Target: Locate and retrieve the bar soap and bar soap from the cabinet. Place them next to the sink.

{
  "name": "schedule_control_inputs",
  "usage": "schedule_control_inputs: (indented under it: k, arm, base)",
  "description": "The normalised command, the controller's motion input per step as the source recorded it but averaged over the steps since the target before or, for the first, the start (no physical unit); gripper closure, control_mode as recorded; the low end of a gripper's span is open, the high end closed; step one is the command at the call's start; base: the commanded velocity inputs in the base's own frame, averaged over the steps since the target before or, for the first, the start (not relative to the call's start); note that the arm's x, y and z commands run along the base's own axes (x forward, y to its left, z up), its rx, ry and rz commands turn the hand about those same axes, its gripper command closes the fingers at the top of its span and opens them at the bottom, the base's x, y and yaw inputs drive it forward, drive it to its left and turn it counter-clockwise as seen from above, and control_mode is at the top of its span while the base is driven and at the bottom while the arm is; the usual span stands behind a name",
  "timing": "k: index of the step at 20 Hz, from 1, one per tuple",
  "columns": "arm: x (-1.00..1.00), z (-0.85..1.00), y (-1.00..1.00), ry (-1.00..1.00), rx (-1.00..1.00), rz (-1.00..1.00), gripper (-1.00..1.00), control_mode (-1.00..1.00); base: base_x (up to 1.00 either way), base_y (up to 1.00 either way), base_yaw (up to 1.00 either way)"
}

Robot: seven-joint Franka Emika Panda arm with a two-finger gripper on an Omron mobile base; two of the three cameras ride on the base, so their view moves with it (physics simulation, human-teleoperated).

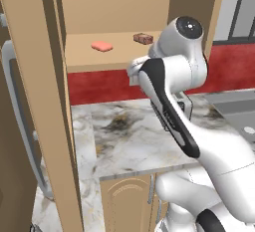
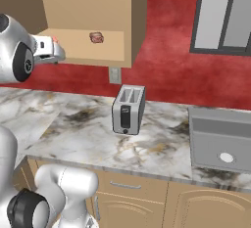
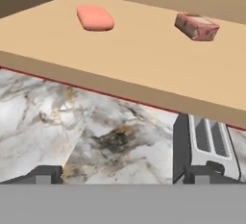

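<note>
Step in hand, as I judge it: reach into the light tan wooden wall cabinet (image 1: pixel 119 7) for the first soap. The flat, rounded salmon-pink bar soap (image 3: pixel 95 18) lies upper left of the hand view on the tan shelf (image 3: pixel 144 59); the blockier mottled reddish-brown bar soap (image 3: pixel 197 26) sits upper right, well apart from it. The dark fingers (image 3: pixel 45 174) stand wide apart w/ nothing between, below the shelf edge, over the grey-veined marble counter (image 3: pixel 72 122). To do it well: lift above the shelf lip first, then go in level, centred over one bar.

Right base view adds the grey recessed sink (image 2: pixel 220 139) at right, beyond the silver two-slot toaster (image 2: pixel 128 109). Left base view shows both bars, arm in front.
</note>
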Motion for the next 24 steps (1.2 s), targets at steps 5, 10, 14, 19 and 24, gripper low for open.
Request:
schedule_control_inputs:
  k: [5, 10, 14, 19, 24]
  arm:
    - [0.0, 0.36, -0.15, -0.06, 0.13, 0.07, -1.0, -1.0]
    - [0.0, 0.32, 0.0, -0.01, -0.06, 0.04, -1.0, -1.0]
    - [0.1, 0.12, 0.23, -0.01, -0.08, 0.01, -1.0, -1.0]
    - [0.29, -0.03, 0.34, -0.02, -0.02, 0.04, -1.0, -1.0]
    - [0.41, -0.11, 0.3, 0.03, 0.03, 0.08, -1.0, -1.0]
  base:
    - [0.0, 0.0, 0.0]
    - [0.0, 0.0, 0.0]
    - [0.0, 0.0, 0.0]
    - [0.0, 0.0, 0.0]
    - [0.0, 0.0, 0.0]
